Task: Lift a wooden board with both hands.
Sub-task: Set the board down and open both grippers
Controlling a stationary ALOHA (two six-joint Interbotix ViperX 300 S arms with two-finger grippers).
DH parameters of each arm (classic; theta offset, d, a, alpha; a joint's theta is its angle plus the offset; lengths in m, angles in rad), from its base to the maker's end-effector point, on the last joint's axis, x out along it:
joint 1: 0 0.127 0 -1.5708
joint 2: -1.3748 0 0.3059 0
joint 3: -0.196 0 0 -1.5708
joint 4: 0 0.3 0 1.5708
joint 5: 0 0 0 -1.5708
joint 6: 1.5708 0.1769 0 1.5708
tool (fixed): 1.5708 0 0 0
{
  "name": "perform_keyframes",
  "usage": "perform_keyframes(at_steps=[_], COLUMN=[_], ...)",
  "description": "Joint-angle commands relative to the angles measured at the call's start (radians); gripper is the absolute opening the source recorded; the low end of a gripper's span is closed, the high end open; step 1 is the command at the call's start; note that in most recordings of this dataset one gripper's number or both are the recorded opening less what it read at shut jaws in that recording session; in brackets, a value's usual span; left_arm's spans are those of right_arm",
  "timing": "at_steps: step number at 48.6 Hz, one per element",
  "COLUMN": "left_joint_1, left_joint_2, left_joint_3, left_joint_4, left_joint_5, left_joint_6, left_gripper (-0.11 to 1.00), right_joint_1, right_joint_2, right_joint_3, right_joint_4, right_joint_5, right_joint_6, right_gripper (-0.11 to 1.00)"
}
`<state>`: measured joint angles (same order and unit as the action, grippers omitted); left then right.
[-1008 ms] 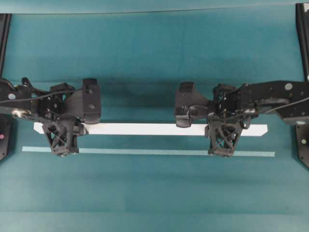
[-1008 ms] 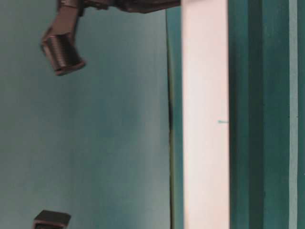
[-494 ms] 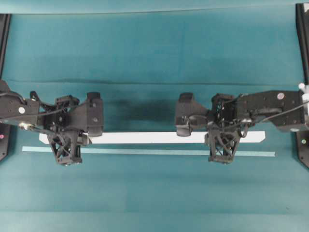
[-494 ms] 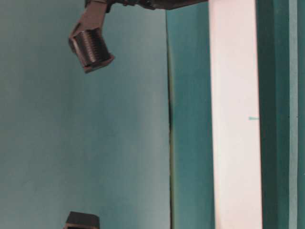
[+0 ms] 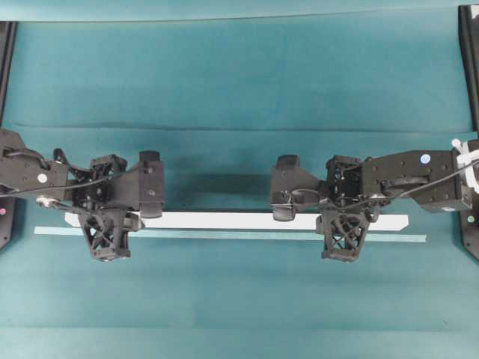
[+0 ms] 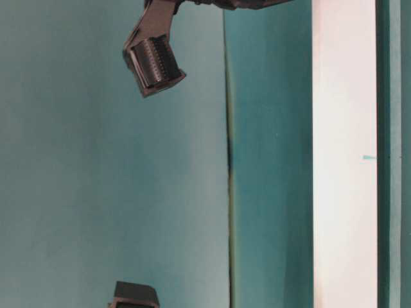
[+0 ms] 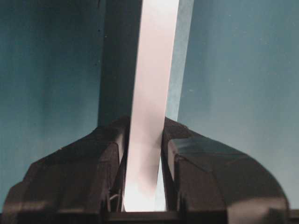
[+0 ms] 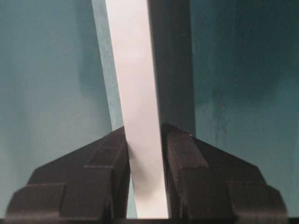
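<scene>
The wooden board [image 5: 232, 220] hangs level between both arms, the left gripper [image 7: 142, 168] and right gripper [image 8: 145, 170] each clamped on its long edges. Over the last second it drifted toward six o'clock overhead, probably still clear of the table, onto the teal strip [image 5: 224, 235].

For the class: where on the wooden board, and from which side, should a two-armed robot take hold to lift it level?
Grip the wooden board near each end, across its narrow width, coming from above. It is long, thin and flat, so two spread grips should keep it level. That is how the left hand and right hand hold it, fingers on its long edges.
</scene>
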<state>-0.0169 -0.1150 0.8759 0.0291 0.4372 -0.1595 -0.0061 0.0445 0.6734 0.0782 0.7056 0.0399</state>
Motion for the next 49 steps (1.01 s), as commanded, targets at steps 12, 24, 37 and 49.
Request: perform_keyframes(at_steps=[12,24,37,49], left_joint_1=[-0.002,-0.003,-0.003,-0.005], left_joint_2=[0.031,0.032,0.029,0.021], left_joint_3=[-0.003,-0.002,0.000,-0.003], left_joint_4=[0.000,0.000,0.002,0.000], left_joint_5=[-0.028,-0.023,-0.011,-0.014], left_joint_6=[-0.005,-0.003,-0.005,-0.002], left_gripper=[0.18,0.18,0.18,0.18], right_joint_1=[0.005,0.008,0.009,0.014], right_joint_2=[0.015,0.025,0.028,0.028], right_joint_3=[0.005,-0.002,0.000,0.002], right_joint_4=[0.003,0.006,0.006,0.008], right_joint_5=[-0.008,-0.035,-0.037,-0.051], right_joint_6=[0.000,0.000,0.000,0.006], right_gripper=[0.21,0.21,0.21,0.21])
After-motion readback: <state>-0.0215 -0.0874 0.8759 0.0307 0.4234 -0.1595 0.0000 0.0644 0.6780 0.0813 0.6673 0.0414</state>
